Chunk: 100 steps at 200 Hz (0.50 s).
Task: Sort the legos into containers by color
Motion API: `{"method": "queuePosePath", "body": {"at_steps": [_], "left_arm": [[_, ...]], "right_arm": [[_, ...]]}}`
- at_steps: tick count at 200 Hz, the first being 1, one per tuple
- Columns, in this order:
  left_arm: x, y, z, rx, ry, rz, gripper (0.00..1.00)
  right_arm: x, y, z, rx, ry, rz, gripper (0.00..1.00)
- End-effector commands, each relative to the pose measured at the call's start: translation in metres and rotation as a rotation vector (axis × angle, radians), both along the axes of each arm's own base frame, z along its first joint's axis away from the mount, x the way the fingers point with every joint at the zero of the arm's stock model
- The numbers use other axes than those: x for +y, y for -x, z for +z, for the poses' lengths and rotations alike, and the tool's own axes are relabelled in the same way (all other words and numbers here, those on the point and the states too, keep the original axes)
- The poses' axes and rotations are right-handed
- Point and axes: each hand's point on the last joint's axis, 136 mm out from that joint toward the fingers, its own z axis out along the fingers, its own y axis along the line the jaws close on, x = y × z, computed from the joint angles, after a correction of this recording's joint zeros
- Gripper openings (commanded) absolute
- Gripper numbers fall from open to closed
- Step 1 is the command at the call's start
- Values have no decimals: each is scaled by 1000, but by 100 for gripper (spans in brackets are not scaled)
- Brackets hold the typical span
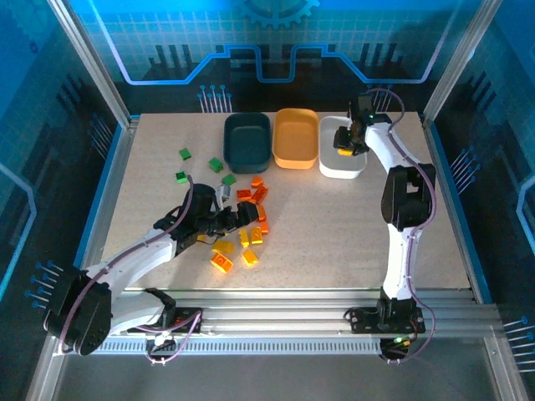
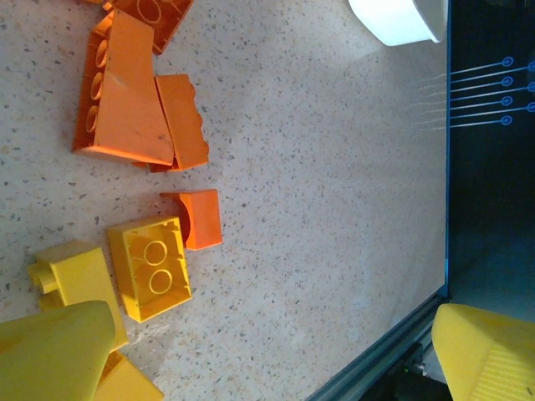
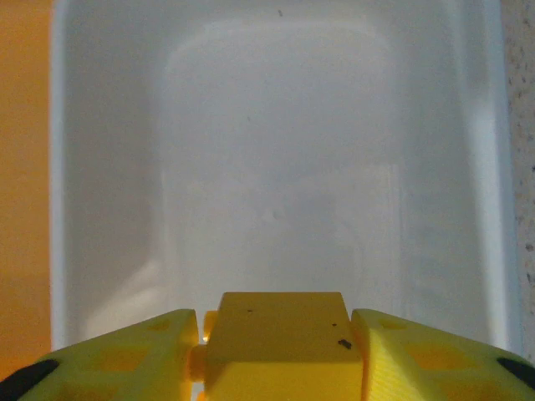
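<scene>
My right gripper [image 1: 346, 147] hangs over the white bin [image 1: 355, 167], shut on a yellow brick [image 3: 278, 338] held between both fingers; the bin's bare floor [image 3: 276, 167] lies below it. My left gripper [image 1: 241, 217] hangs well above the table at the lego pile, open, with bare table between its fingers [image 2: 54, 351]. A yellow two-stud brick [image 2: 149, 267], a small red-orange piece [image 2: 201, 219] and larger red-orange bricks [image 2: 125, 92] lie just ahead of it. Green bricks [image 1: 185, 153] are scattered left of the dark teal bin [image 1: 247, 140]. The orange bin [image 1: 296, 138] stands in the middle.
The three bins stand in a row at the back of the table. A metal rail [image 1: 292, 301] runs along the near edge, close to the left gripper [image 2: 267, 359]. A corner of the white bin [image 2: 393, 18] shows at the top of the left wrist view.
</scene>
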Motion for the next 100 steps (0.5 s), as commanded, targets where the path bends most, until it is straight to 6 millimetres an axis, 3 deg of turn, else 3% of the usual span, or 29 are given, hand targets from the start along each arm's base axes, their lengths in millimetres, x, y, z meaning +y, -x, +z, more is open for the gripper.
{"method": "queuePosePath", "body": {"at_steps": [1,38,59,82,100], "left_arm": [[-3,-8,11,-39,-8,2,99],[2,-8,16,-47,-35,13,99],[16,-8,15,-51,-91,70,99],[50,-5,11,-38,-207,195,99],[83,1,5,12,-257,322,99]], "right_arm": [[-2,0,5,20,-5,18,59],[-2,4,19,1,-8,23,60],[7,23,41,-43,-28,24,60],[44,72,64,-108,-30,66,59],[104,126,67,-145,-6,197,61]]}}
